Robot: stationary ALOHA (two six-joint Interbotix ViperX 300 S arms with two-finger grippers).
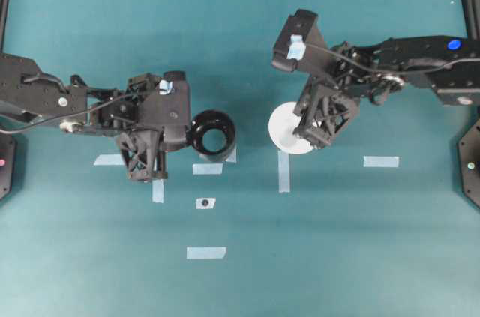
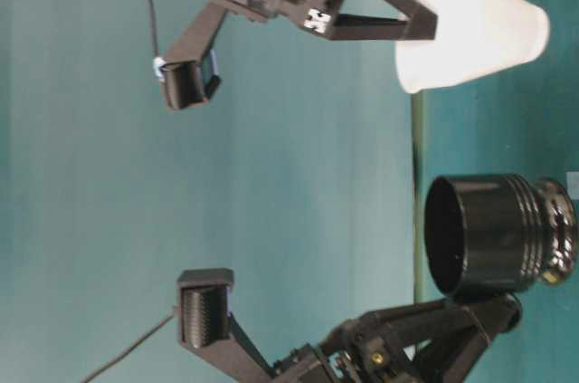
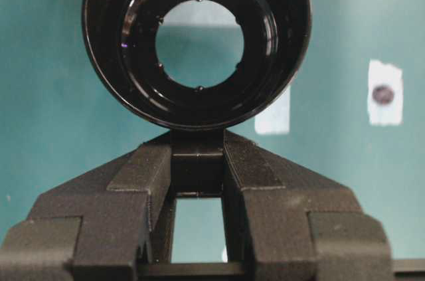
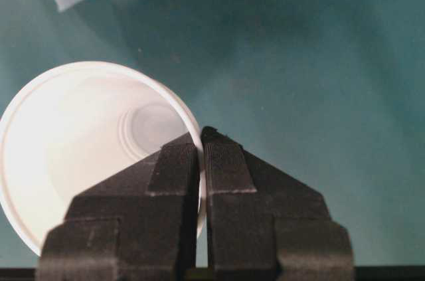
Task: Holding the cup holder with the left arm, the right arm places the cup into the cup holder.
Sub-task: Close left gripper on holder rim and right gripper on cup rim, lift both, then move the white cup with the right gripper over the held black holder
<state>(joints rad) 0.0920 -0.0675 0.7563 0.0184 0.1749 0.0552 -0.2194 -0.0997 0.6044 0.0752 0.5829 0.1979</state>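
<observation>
so the left hand (image 3: 197, 161) is clamped on the little handle tab of the black cup holder (image 1: 212, 135), fingers (image 3: 143, 181) pinched either side of it. holder looks lifted clear of the teal desk (image 1: 240, 272) in the table-level view, its open mouth facing the wrist camera, and you can see straight through the hole in its bottom to the desk and a strip of pale tape (image 3: 273, 115) behind it

over on the other side, the right hand (image 4: 200, 138) is squeezed tight on the rim of the white cup (image 4: 86, 155), one finger inside the wall, one outside. the cup is off the desk too, wide mouth pointed at the wrist camera; in the table-level view it hangs from the fingertips with the narrow base pointing away from the hand

from overhead the cup sits to the right of the holder with a gap between them, not touching, roughly level with each other. a few more bits of light-blue tape (image 1: 381, 161) are stuck around the desk, plus one piece with a dark dot (image 1: 205, 203) just below the holder
</observation>
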